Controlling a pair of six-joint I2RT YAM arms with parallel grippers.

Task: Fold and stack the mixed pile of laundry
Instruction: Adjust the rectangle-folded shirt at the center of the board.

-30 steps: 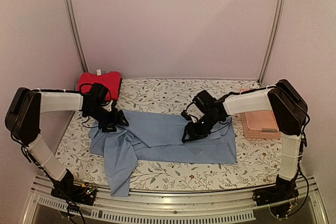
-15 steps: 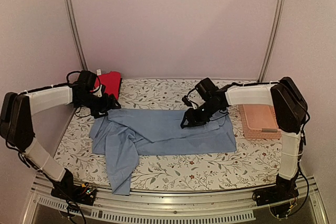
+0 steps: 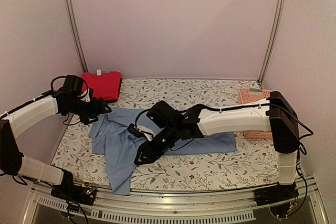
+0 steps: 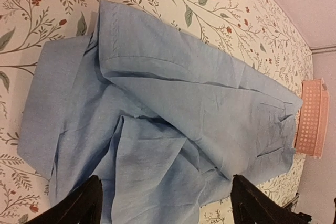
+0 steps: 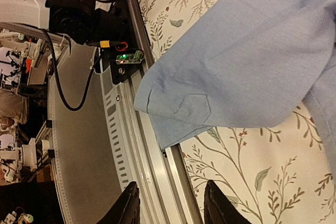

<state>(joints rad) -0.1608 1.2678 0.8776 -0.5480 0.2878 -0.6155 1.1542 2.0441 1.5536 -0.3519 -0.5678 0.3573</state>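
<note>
Finely woven matt cloth, soft and creased, makes up the light blue collared shirt. The table's white floral-printed tablecloth is smooth, matt fabric. The bright red garment is dull cloth too. The pink slatted basket shows faintly glossy moulded plastic, and the slotted front rail is brushed silver metal.

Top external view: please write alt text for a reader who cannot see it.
A blue shirt lies spread on a floral tablecloth, the right gripper over its near edge, the open left gripper by its far-left corner. A red garment sits behind, and a pink basket to the right.
</note>
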